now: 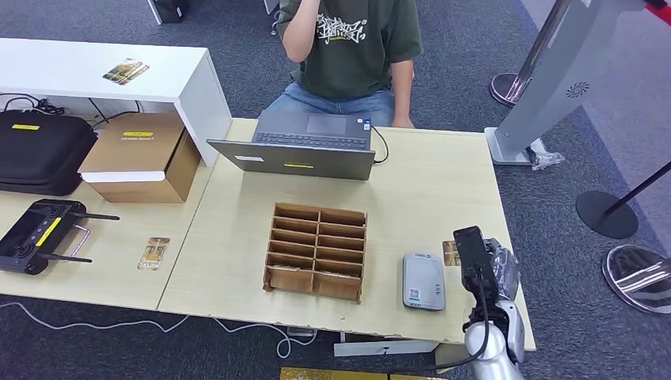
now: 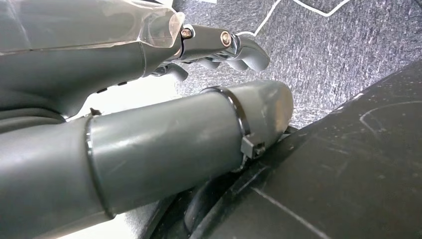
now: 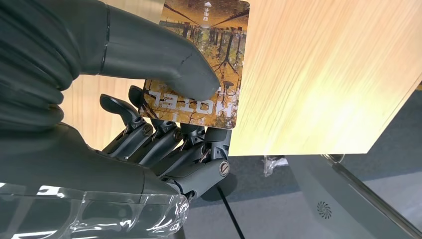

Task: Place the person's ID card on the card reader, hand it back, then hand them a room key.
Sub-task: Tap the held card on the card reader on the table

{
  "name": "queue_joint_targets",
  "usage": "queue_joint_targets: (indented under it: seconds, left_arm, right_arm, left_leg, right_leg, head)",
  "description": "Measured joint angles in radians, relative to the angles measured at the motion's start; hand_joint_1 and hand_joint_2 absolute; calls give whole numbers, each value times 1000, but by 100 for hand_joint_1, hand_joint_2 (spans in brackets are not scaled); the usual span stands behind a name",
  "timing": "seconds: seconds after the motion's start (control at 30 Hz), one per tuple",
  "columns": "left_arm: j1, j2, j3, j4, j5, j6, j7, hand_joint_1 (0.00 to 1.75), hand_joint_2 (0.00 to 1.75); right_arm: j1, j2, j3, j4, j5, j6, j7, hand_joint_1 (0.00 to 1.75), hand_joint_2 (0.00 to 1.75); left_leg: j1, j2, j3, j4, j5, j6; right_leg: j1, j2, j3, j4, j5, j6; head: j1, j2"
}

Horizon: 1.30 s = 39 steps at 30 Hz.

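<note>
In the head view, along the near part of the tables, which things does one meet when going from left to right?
Black remote controller with antennas → small brown card lying flat → brown wooden compartment rack → grey rectangular card reader → right hand holding a brown hotel card.

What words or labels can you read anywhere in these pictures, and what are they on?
"HOTEL", seen upside down, on the card pinched by the right robot hand.
Small white characters at that card's other end: too small to read.
White print on the person's dark shirt: unreadable.
Yellow labels on the cardboard box, laptop and black case: too small.
</note>
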Motion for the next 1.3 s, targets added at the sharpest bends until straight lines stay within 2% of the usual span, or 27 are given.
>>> queue_joint_targets:
  seconds: [0.5,0.97,1.3]
  left_arm:
    - [2,-1,10,0,-3,5,0,0,0]
    - [2,-2,12,0,-7,5,0,0,0]
    - [4,-2,17,0,-7,7,0,0,0]
  right_arm:
    - [15,13,42,-6,29,11,15,175,175]
    - [77,27,120,-154,80,10,41,175,175]
    - [101,37,147,-175,70,26,59,175,175]
  left_leg:
    - [0,0,0,0,0,0]
    - [0,0,0,0,0,0]
    - [0,0,0,0,0,0]
  right_leg:
    - [0,0,0,0,0,0]
    - [0,0,0,0,-1,0]
    - [0,0,0,0,-1,0]
  head:
    - [0,0]
    - [0,0]
    - [0,0]
